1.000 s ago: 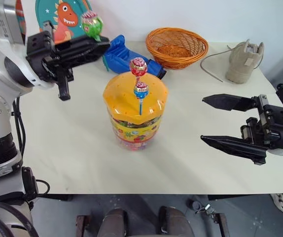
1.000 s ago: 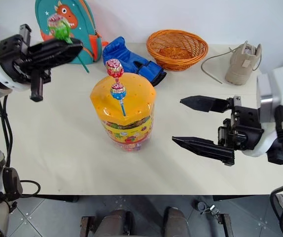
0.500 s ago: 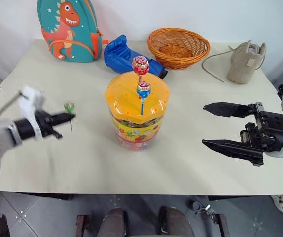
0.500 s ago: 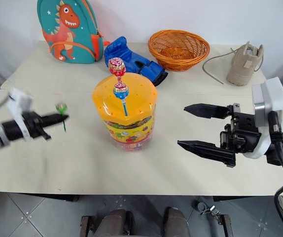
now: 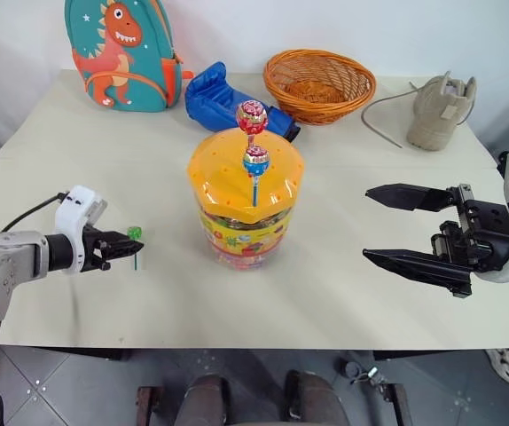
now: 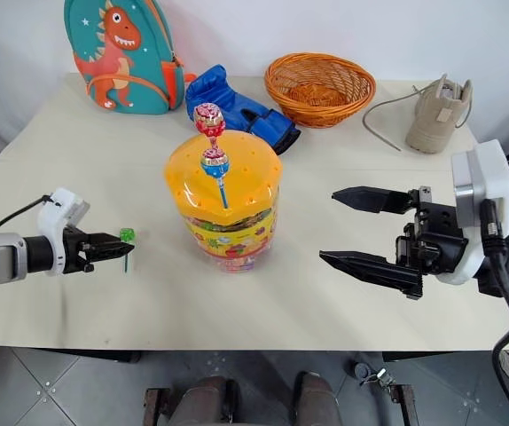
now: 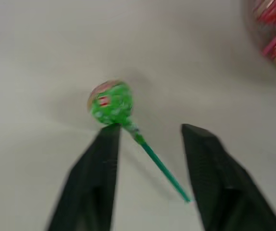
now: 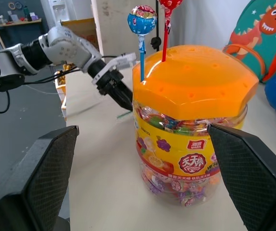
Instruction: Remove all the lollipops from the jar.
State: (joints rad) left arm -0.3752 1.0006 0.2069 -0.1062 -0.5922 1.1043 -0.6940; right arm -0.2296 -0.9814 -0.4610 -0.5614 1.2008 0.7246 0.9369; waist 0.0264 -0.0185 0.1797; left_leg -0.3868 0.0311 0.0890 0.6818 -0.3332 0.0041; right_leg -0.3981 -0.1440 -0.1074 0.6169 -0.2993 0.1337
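On jar (image 5: 246,209) lid two lollipops (image 5: 255,161), one green lollipop (image 5: 134,234) by left gripper (image 5: 130,248)

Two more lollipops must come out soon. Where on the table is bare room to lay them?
Bare table lies along the near edge, between the jar and the right hand. The left side near the green lollipop is free too. The far edge is crowded: backpack, blue glove, basket.

Lollipops: one green (image 5: 134,233), one blue (image 5: 255,161), one red-pink (image 5: 251,116); one jar (image 5: 245,200).
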